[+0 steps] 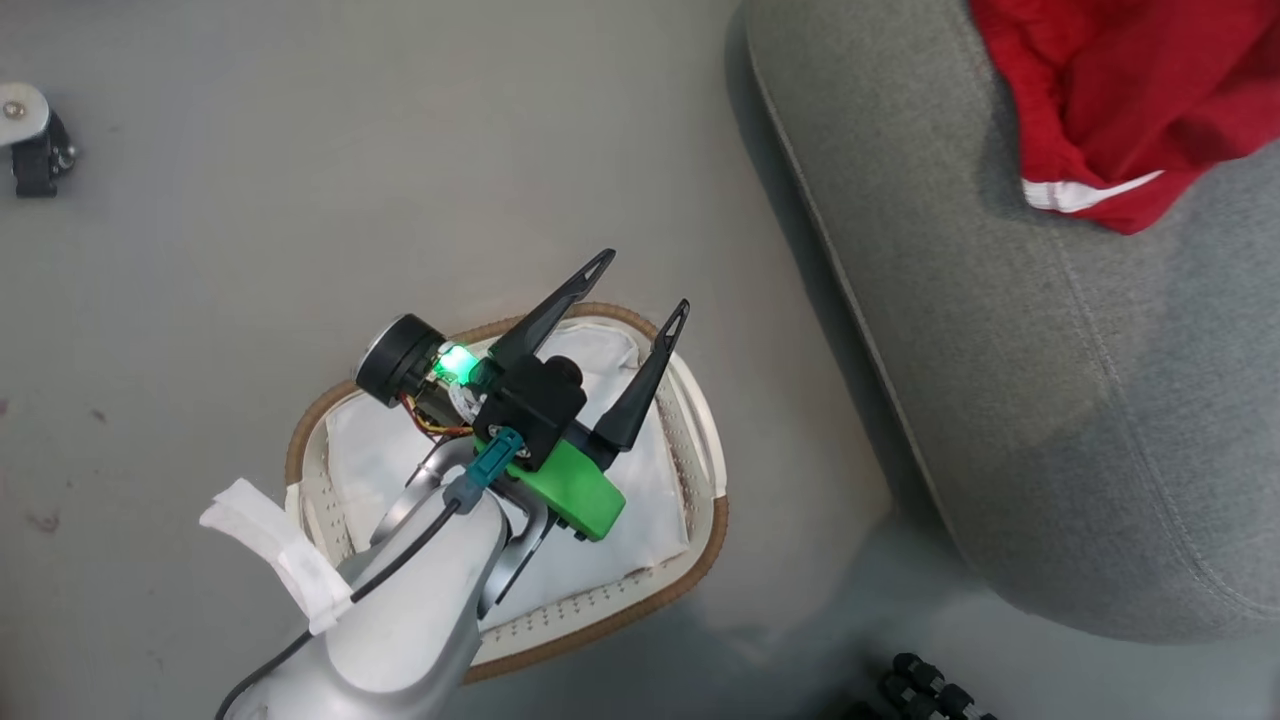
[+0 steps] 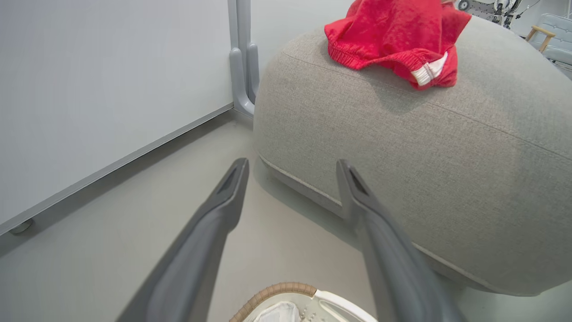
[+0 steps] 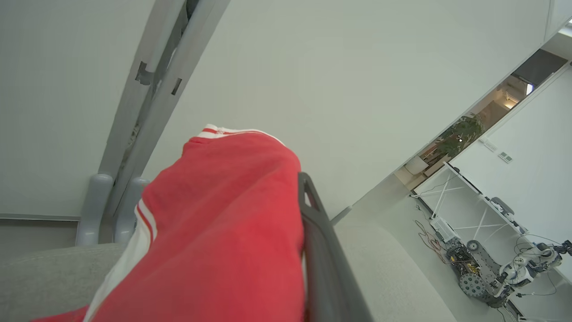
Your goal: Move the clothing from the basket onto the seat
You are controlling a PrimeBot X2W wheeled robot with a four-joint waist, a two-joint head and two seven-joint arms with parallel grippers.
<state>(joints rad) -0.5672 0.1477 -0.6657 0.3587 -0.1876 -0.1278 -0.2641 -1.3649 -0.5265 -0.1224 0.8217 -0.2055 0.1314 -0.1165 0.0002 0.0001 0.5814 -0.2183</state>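
Note:
The basket point(image 1: 600, 605) stands on the floor with only its white liner point(image 1: 640, 500) showing inside. My left gripper point(image 1: 643, 280) hovers over the basket's far rim, open and holding nothing; its fingers point(image 2: 223, 201) point towards the seat point(image 2: 424, 170). A bright red piece of clothing point(image 1: 1120, 90) with white trim lies bunched on the grey seat point(image 1: 1050, 380), also seen as a heap point(image 2: 393, 36) from the left wrist. My right gripper point(image 3: 288, 179) is shut on the clothing point(image 3: 223, 232) above the seat point(image 3: 384, 264); the cloth hides one finger.
A white wall panel and a grey post point(image 2: 243, 58) stand close behind the seat. A small wheeled foot point(image 1: 30, 140) sits at the far left on the floor, dark parts point(image 1: 930, 690) at the bottom edge. Another robot point(image 3: 491, 273) stands far off.

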